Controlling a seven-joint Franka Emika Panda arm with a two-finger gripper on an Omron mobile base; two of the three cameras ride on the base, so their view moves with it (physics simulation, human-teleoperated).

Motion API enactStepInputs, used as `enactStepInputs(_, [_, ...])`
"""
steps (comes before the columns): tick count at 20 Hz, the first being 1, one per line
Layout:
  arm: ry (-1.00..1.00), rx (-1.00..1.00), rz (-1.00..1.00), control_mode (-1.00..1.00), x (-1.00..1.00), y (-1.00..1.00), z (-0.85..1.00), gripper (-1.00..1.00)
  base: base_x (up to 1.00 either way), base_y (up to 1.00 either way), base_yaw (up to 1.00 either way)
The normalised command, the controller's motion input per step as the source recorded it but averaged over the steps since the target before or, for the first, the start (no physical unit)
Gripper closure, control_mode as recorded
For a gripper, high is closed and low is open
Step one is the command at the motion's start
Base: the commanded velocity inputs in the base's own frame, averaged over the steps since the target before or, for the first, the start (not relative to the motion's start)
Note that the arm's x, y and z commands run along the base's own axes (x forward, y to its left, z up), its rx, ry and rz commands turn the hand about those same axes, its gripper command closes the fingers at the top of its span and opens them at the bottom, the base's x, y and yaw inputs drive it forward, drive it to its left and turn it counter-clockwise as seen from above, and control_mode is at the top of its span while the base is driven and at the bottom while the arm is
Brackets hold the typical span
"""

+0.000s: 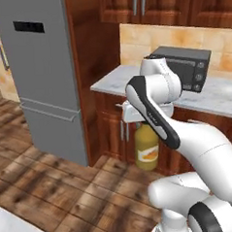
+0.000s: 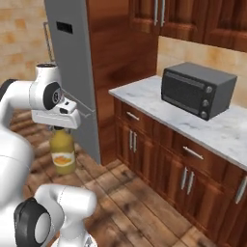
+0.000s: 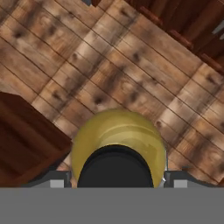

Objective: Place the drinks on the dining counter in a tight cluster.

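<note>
Wood-plank flooring point(image 2: 144, 212) spreads below cherry cabinets point(image 2: 159, 159) and a grey fridge point(image 1: 42, 74). On the marble worktop point(image 2: 212, 130), near its back edge, sits a dark microwave point(image 2: 198, 89). Held off the floor, the juice jug point(image 1: 147, 147) hangs upright, cap upward, its neck pinched by the gripper point(image 2: 59, 126).

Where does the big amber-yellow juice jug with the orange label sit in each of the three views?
Left base view: big amber-yellow juice jug with orange label, centre, hanging below the gripper before the wood cabinets.
Right base view: jug at left, under the gripper, above the plank floor.
Hand view: jug at bottom centre, seen from above, dark cap nearest.
Shared landmark: wooden plank floor.
</note>
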Motion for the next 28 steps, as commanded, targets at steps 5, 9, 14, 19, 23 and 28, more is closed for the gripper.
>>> enactStepInputs(5, [0.00,0.00,0.00,1.00,0.00,0.00,0.00,1.00,0.83,0.00,0.37])
enactStepInputs(9, [0.00,0.00,0.00,1.00,0.00,0.00,0.00,1.00,0.81,0.03,0.34])
enactStepInputs(14, [0.00,0.00,0.00,1.00,0.00,0.00,0.00,1.00,0.77,0.03,0.36])
enactStepInputs(19, [0.00,0.00,0.00,1.00,0.00,0.00,0.00,1.00,0.69,0.08,0.38])
enactStepInputs(23, [0.00,0.00,0.00,1.00,0.00,0.00,0.00,1.00,0.64,0.11,0.39])
enactStepInputs(28, [0.00,0.00,0.00,1.00,0.00,0.00,0.00,1.00,0.67,0.11,0.37])
